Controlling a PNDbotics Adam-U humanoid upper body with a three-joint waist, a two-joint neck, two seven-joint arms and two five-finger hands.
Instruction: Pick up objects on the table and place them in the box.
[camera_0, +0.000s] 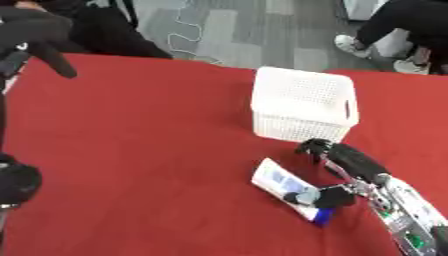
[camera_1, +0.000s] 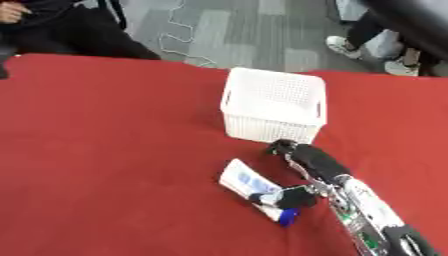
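White perforated plastic forms the box (camera_0: 304, 106), a squarish basket with a fine grid of holes, a slot handle in its side and a slightly flared rim. It stands upright on the red cloth table (camera_0: 140, 150); what can be seen of its inside shows nothing lying in it. In front of it, near the table's front edge, a white squeeze bottle with blue print and a dark blue cap lies slantwise on the cloth, apart from the box. The right hand (camera_0: 337, 172), black with silver joints, comes in from the lower right and rests over the bottle's right side: its thumb lies across the white body, beside the blue cap, while its curled fingers (camera_0: 315, 147) reach toward the base of the box. The left hand (camera_0: 35, 35) hangs at the upper left corner, dark and blurred, so I cannot tell how its fingers are set.
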